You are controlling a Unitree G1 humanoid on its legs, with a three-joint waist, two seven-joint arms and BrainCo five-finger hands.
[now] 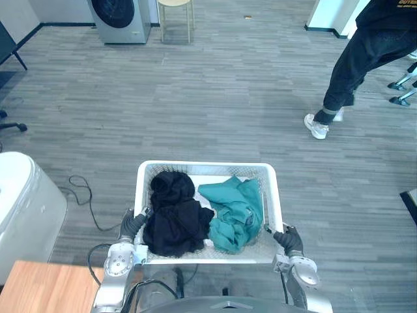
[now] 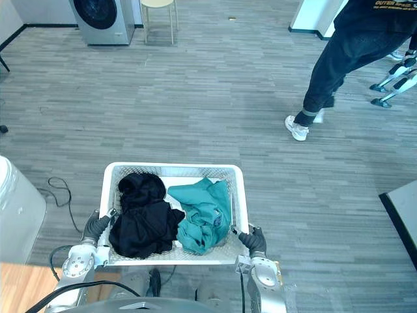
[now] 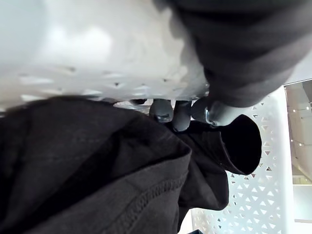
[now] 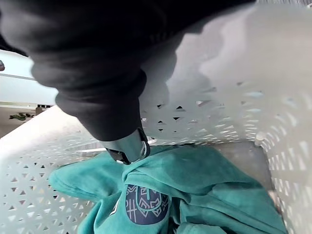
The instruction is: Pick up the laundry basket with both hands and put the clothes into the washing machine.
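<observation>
While both arms reach forward from below, the left hand [image 1: 133, 225] holds the left side of the white laundry basket [image 1: 205, 165] near its near corner, and the right hand [image 1: 288, 240] holds the right side at the same height. Seen from the left wrist, the fingers [image 3: 171, 111] curl over the rim and down inside the basket, where they touch the dark cloth. Seen from the right wrist, a silver finger [image 4: 127, 148] hooks over the perforated wall just above the teal cloth, so this hand also grips the rim.

Inside the basket lie two garments and a white cloth. A black garment [image 1: 172, 218] is crumpled in the left half, and a teal garment [image 1: 234, 212] is in the right half; they touch each other in the middle.

Under the basket is a grey floor [image 1: 228, 98] with a pattern of planks. The washing machine [image 1: 119, 19] stands at the far wall, well apart from the basket, with a stool [image 1: 176, 13] just beside it. A person [image 1: 355, 59] in dark trousers walks at the far right. A white rounded appliance [image 1: 19, 202] is at the left, and a wooden table corner [image 1: 39, 287] shows near it.
</observation>
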